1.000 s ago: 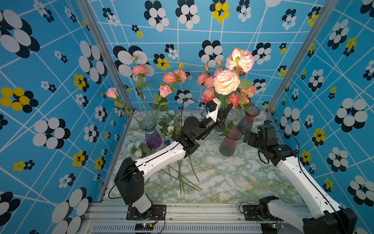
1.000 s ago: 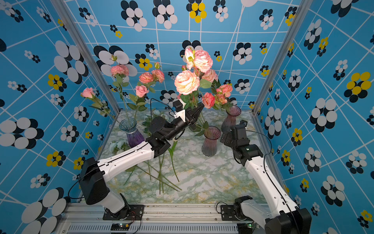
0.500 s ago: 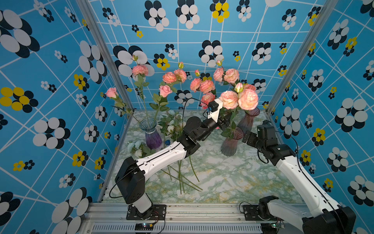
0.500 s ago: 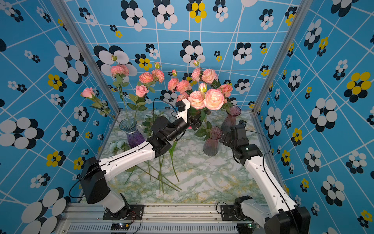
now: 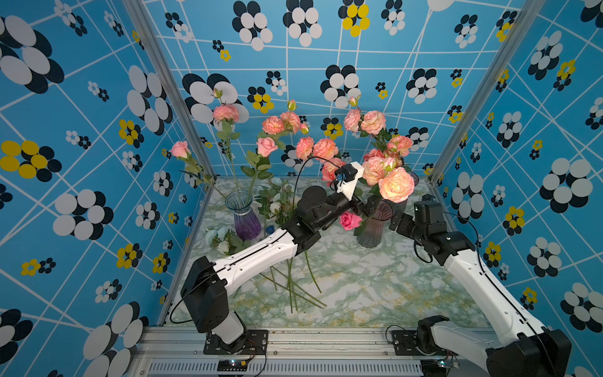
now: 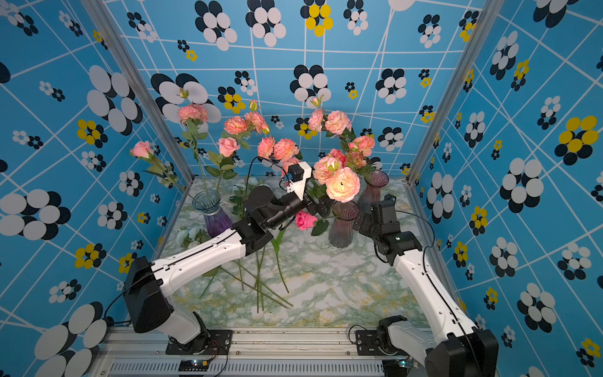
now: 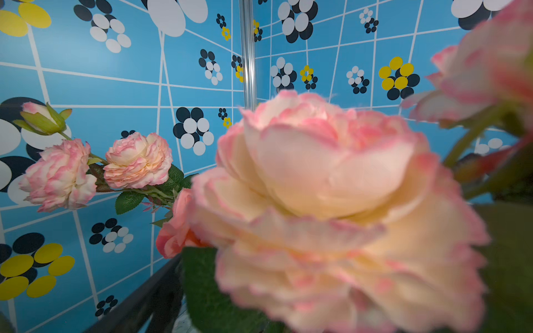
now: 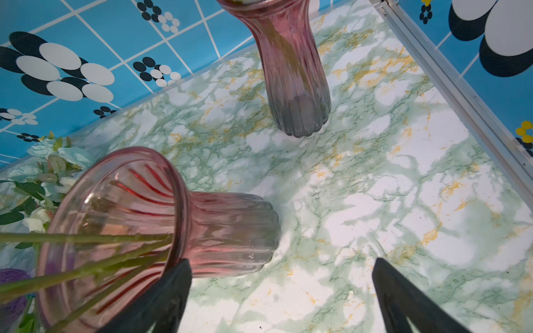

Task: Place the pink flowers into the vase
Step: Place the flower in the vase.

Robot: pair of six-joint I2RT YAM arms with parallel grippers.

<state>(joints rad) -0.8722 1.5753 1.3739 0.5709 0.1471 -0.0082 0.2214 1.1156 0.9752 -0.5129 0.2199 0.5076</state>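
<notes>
The pink flowers (image 5: pixel 395 188) are seen standing in the ribbed pink vase (image 5: pixel 370 233), with their stems visible inside it in the right wrist view. The left gripper (image 5: pixel 366 207) is held up among the flower heads, and its opening cannot be told. The right gripper (image 8: pixel 281 261) is spread wide and empty, just beside the vase.

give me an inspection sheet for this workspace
surface: marble-look tabletop; nothing spilled seen
job's things: pink flowers stand in purple vase, near pink vase, far pink vase; one pink rose hangs from near pink vase, loose stems lie outside
clutter: white flowers and blue flower beside purple vase
grippers: left gripper looks open among pink flower heads; right gripper open, empty
cables: black cable arcs over left wrist, free
surroundings: blue patterned walls, metal posts
</notes>
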